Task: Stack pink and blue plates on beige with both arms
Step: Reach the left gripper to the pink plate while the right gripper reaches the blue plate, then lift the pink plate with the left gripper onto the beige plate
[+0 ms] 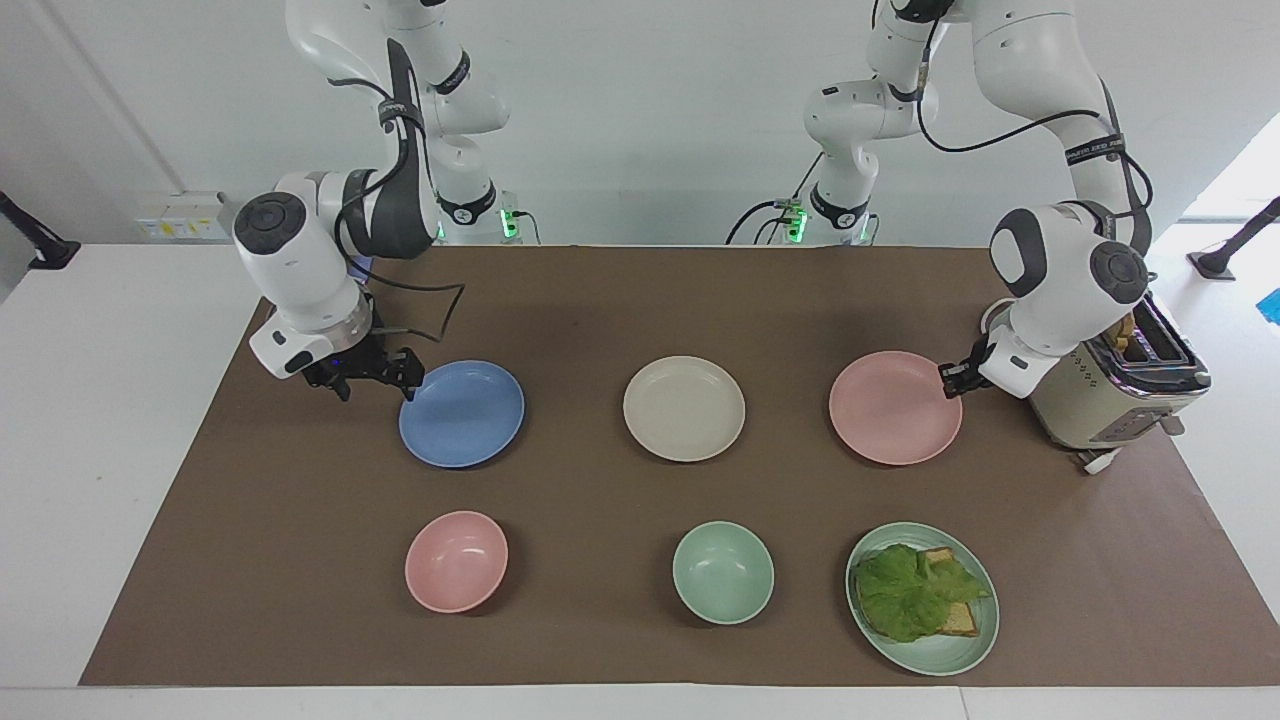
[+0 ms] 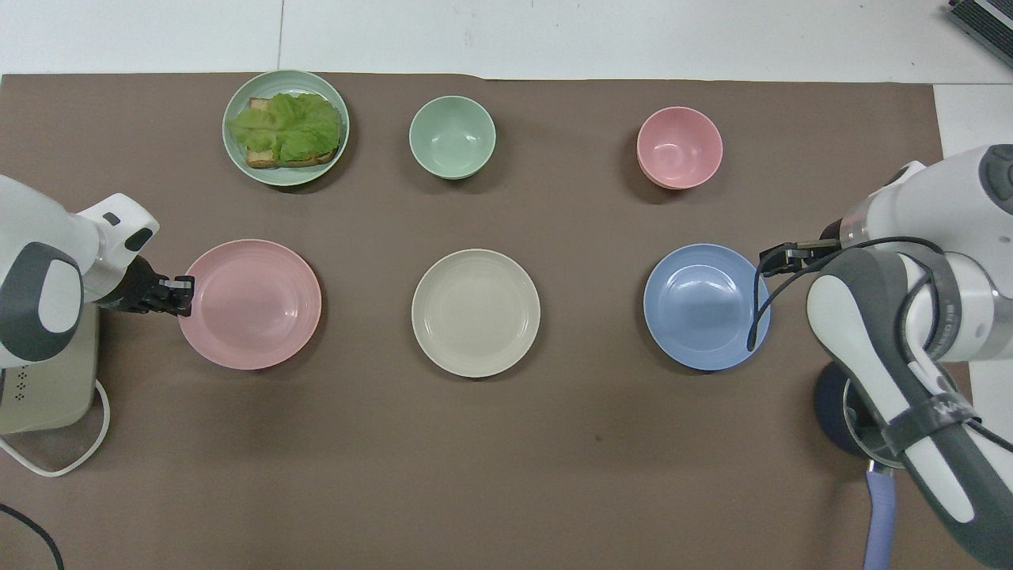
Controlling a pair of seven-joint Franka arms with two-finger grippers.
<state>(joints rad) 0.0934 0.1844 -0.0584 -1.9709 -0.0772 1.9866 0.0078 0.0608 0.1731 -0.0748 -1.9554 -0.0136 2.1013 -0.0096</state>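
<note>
left pincer (image 1: 948,381) clamped on pink plate (image 1: 893,407) rim, lifted and tilted just beside toaster (image 1: 1120,390) | right pincer (image 1: 402,372) wide open at blue plate (image 1: 461,413) rim, holding nothing | beige plate (image 1: 684,408) flat on desk (image 1: 600,300) between both pincers

This is a robotics lab staged as a kitchen. Two white jointed arms stand bolted at the edge of a plain white counter (image 1: 120,420), against a bare white wall with a socket strip (image 1: 180,215) and green status lights at the arm bases. A brown paper sheet (image 1: 640,300) covers the counter, and on it sit household props in neat rows: coloured plates, bowls, and a toaster (image 1: 1120,390) just beside the left gripper (image 1: 950,380).
</note>
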